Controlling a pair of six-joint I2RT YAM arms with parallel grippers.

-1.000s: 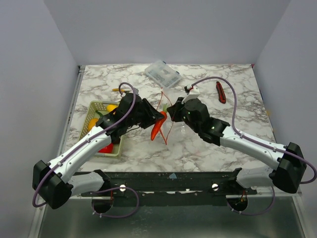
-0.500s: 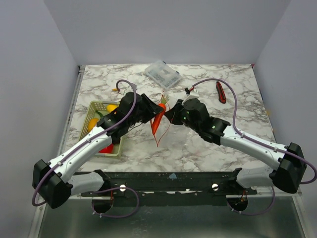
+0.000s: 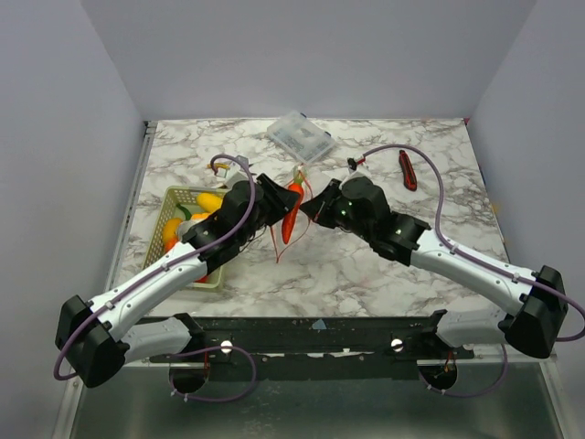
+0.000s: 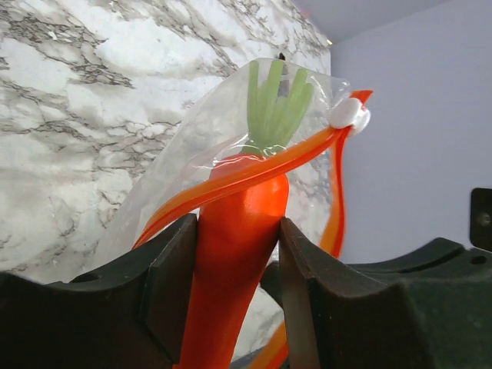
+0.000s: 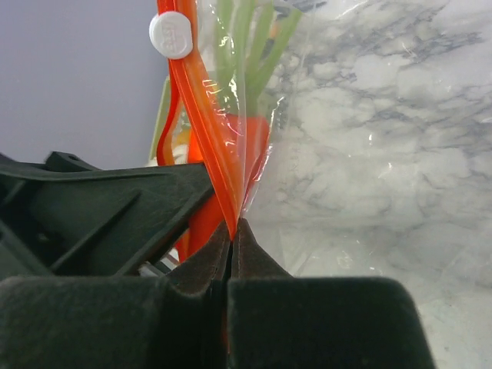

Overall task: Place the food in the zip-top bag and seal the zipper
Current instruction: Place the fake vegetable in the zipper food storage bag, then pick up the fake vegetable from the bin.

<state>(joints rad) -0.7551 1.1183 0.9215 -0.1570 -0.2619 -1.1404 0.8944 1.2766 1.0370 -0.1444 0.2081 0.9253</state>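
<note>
orange carrot clamped in left gripper | right gripper pinched tight on zipper | its greens inside zip-top bag

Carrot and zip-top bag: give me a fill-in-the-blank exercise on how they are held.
1. The left gripper has its jaws shut on the orange ____.
2. The right gripper has its jaws shut on the zip-top bag's red-orange ____.
3. The slider on that strip is ____.
4. The yellow toy lies in the pale green mesh ____.
Missing words: carrot; zipper; white; basket.
</note>
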